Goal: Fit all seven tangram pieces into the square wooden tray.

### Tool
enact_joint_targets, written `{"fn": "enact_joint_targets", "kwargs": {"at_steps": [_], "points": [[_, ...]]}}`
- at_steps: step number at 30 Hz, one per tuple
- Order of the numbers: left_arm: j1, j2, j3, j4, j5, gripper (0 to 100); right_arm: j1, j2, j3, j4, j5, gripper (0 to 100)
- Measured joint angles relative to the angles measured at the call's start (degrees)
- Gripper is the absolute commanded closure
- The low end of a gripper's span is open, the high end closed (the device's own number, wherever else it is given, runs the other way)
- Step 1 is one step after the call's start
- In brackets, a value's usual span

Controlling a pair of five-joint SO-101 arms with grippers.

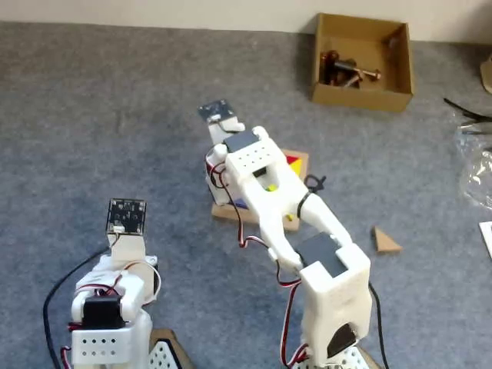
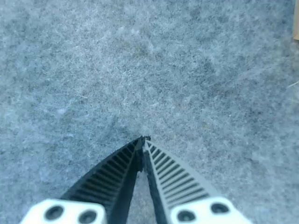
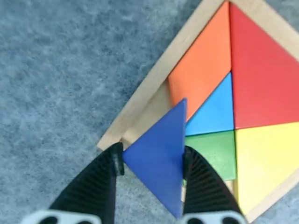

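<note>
The square wooden tray (image 3: 154, 79) lies on grey carpet and holds orange (image 3: 203, 65), red (image 3: 264, 70), light blue (image 3: 217, 112), green (image 3: 215, 151) and yellow (image 3: 266, 163) pieces. My right gripper (image 3: 152, 157) is shut on a dark blue triangle (image 3: 159, 158), held over the tray's bare corner. In the high view the right arm (image 1: 269, 184) covers most of the tray (image 1: 296, 160). A tan triangle (image 1: 386, 241) lies on the carpet to the right of that arm. My left gripper (image 2: 142, 141) is shut on nothing, over bare carpet at the lower left.
A cardboard box (image 1: 361, 61) with small items stands at the back right. Clear plastic wrap (image 1: 477, 173) and cables lie at the right edge. The left arm's base (image 1: 108, 323) stands at the front left.
</note>
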Motion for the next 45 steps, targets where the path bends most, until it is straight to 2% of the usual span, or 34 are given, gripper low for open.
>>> {"fn": "enact_joint_targets", "kwargs": {"at_steps": [35, 41, 45], "points": [[0.0, 0.0, 0.0, 0.0, 0.0, 99, -2.64, 0.0, 0.0, 0.0, 0.0, 89.5], [0.0, 0.0, 0.0, 0.0, 0.0, 99, -2.64, 0.0, 0.0, 0.0, 0.0, 83.1], [0.0, 0.0, 0.0, 0.0, 0.0, 99, -2.64, 0.0, 0.0, 0.0, 0.0, 82.6]]}}
